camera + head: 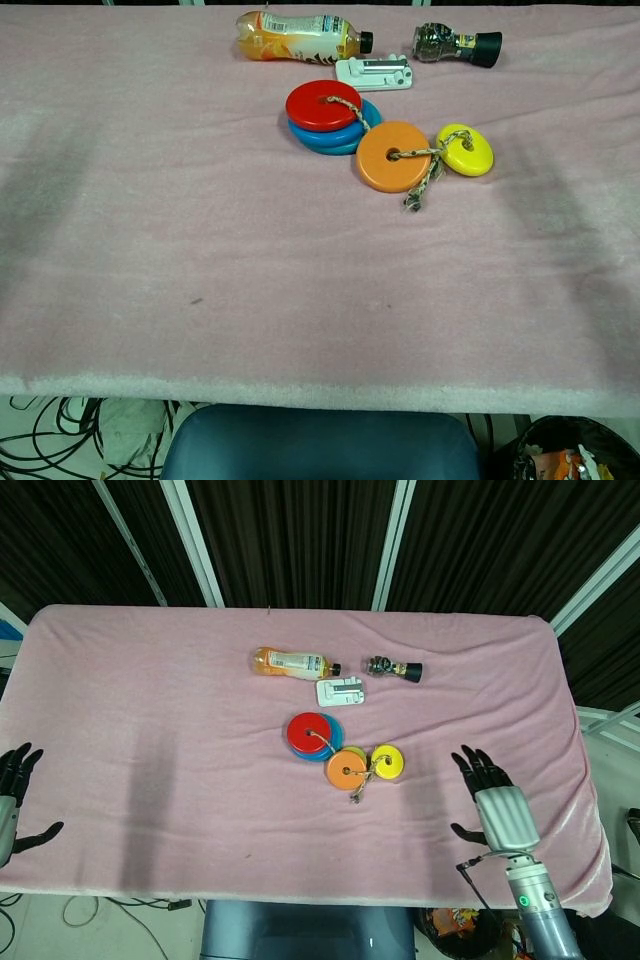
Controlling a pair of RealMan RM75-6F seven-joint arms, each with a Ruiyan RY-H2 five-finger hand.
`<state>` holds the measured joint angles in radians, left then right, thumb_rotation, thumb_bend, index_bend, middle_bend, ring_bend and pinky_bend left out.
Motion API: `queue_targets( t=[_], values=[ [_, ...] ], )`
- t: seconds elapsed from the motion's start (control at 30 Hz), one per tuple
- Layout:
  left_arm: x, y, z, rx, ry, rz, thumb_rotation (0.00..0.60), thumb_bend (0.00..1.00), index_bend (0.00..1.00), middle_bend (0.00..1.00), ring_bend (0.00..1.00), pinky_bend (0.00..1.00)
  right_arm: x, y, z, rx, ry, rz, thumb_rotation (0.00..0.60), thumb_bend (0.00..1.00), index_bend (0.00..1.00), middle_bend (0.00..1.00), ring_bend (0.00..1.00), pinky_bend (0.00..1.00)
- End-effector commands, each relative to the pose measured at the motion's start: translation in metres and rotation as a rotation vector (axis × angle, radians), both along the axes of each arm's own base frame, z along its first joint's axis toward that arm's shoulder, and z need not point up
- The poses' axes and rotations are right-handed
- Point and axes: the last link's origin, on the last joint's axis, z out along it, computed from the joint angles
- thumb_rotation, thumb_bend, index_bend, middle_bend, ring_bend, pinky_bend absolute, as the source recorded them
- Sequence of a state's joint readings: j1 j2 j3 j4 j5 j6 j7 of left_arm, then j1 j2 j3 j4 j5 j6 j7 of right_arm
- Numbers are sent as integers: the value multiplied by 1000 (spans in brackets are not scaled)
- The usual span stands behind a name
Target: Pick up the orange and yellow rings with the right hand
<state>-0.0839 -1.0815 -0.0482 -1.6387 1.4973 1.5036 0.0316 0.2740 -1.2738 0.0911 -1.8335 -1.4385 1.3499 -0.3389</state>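
An orange ring (346, 770) (392, 156) and a smaller yellow ring (388, 762) (466, 150) lie flat near the table's middle, joined by a knotted cord to a red ring (311, 732) (323, 104) stacked on a blue one (340, 137). My right hand (490, 800) hovers open, fingers spread, to the right of the yellow ring and nearer the front edge, apart from it. My left hand (14, 785) is open at the table's front left edge. The chest view shows neither hand.
At the back lie an orange drink bottle (292, 663) (296, 35), a white clip-like device (341, 692) (374, 71) and a small dark-capped glass bottle (392, 667) (456, 43). A pink cloth (150, 730) covers the table.
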Motion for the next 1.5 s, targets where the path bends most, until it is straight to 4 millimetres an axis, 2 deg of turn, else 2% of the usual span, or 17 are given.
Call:
queue_targets(
  t=[0.03, 0.2, 0.37, 0.57, 0.73, 1.03, 1.2, 1.5],
  values=[
    [0, 1, 0, -2, -2, 3, 600, 0, 0, 0, 0, 0, 36, -21, -21, 50, -3, 48, 600, 0, 0, 0, 0, 217],
    [-1, 2, 0, -6, -12, 13, 600, 0, 0, 0, 0, 0, 71, -49, -56, 101, 11, 67, 600, 0, 0, 0, 0, 217],
    [-2, 4, 1, -14, -27, 23, 600, 0, 0, 0, 0, 0, 99, -65, -97, 154, 4, 55, 600, 0, 0, 2, 0, 217],
    [-3, 6, 2, -25, -56, 40, 600, 0, 0, 0, 0, 0, 115, -72, -143, 181, 7, 48, 600, 0, 0, 63, 30, 217],
    [-4, 8, 2, -28, -73, 46, 600, 0, 0, 0, 0, 0, 122, -80, -168, 175, -5, 38, 600, 0, 0, 62, 34, 216],
    [-4, 9, 3, -28, -86, 53, 600, 0, 0, 0, 0, 0, 121, -91, -189, 156, 1, 33, 600, 0, 0, 56, 33, 216],
    [-4, 9, 2, -28, -83, 52, 600, 0, 0, 0, 0, 0, 110, -97, -194, 158, 16, 0, 600, 2, 0, 61, 33, 216],
    [-4, 9, 1, -29, -82, 54, 600, 0, 0, 0, 0, 0, 100, -101, -197, 152, 12, -24, 600, 47, 0, 133, 74, 216]
  ],
)
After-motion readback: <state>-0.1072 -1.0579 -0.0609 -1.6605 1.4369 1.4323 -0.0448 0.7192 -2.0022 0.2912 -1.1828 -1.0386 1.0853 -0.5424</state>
